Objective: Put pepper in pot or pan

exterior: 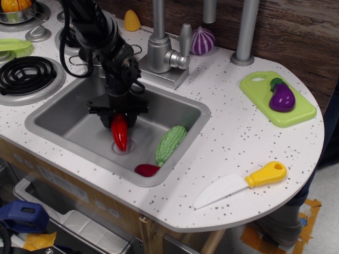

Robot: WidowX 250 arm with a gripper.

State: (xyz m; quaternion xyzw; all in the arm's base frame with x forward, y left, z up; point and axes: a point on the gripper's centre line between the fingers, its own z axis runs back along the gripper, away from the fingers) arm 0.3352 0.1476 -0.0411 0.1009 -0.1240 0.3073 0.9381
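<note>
The glossy red pepper (pixel 120 133) hangs tip down inside the grey sink (pixel 175 108), just above the drain. My gripper (pixel 118 112) is shut on the pepper's top end, with the black arm reaching down from the upper left. The small silver pot (pixel 87 56) stands on the counter behind the sink's back left corner. It is mostly hidden by the arm, and only part of its rim and a thin handle show.
A green bumpy gourd (pixel 170 145) and a small dark-red piece (pixel 146 170) lie in the sink's right part. The faucet (pixel 161 53) stands behind it. Black burners (pixel 25 73) are at left and a metal bowl with orange contents (pixel 16 8) is at far left. A toy knife (pixel 241 184) and an eggplant on a green board (pixel 280 97) are at right.
</note>
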